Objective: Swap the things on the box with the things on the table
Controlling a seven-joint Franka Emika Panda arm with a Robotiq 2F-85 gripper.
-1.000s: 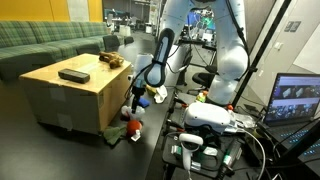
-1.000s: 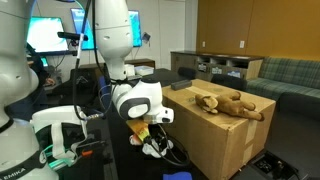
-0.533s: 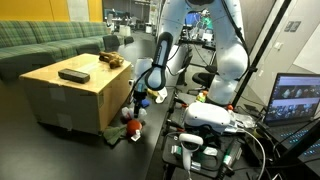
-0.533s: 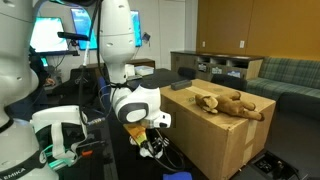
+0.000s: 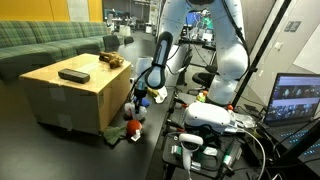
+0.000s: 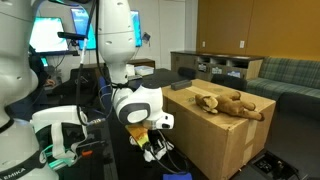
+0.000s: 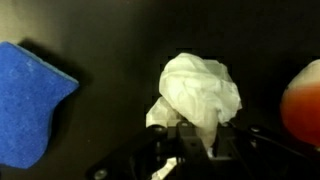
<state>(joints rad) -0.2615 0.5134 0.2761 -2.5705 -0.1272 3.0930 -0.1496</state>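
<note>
In the wrist view a white crumpled wad [image 7: 200,88] lies on the black table [image 7: 110,35], and my gripper [image 7: 203,132] is shut on its lower edge, one finger on either side. A blue flat thing [image 7: 30,100] lies to its left and a red-orange thing [image 7: 303,100] to its right. In both exterior views the gripper [image 5: 137,106] [image 6: 153,141] is down low beside the tan box [image 5: 70,98] [image 6: 215,135]. On the box top rest a brown plush toy [image 5: 111,60] [image 6: 230,103] and a black remote [image 5: 72,75].
A red toy [image 5: 131,127] lies on the table by the box's corner. The white base of my arm [image 5: 222,50], a laptop [image 5: 297,100] and white devices [image 5: 205,118] crowd the desk side. A green sofa [image 5: 45,42] stands behind the box.
The jaws have gone from wide open to shut on the white wad. The arm has dropped slightly toward the table; box and toys are unmoved.
</note>
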